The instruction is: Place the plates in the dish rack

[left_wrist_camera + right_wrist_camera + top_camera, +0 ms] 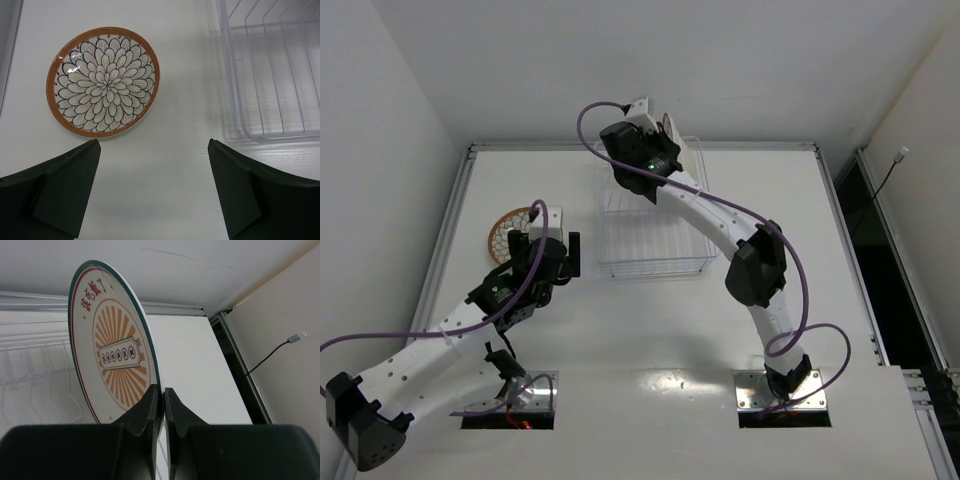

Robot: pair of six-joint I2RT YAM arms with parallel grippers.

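A round plate with an orange rim and a petal pattern [103, 82] lies flat on the white table, left of the dish rack [272, 70]. My left gripper [154, 145] is open and empty, hovering just near of that plate and of the rack's near left corner. In the top view the left gripper [555, 248] partly covers this plate [505, 226]. My right gripper [161, 390] is shut on the rim of a plate with a sunburst medallion and rim lettering [112, 360], held on edge over the far part of the rack [650, 225]. A third plate is not in view.
The white wire rack [30, 365] shows no plates in its visible part. The back wall runs close behind the right gripper [668, 135]. A dark gap and a cable lie along the table's right edge [235, 355]. Purple cables loop along both arms.
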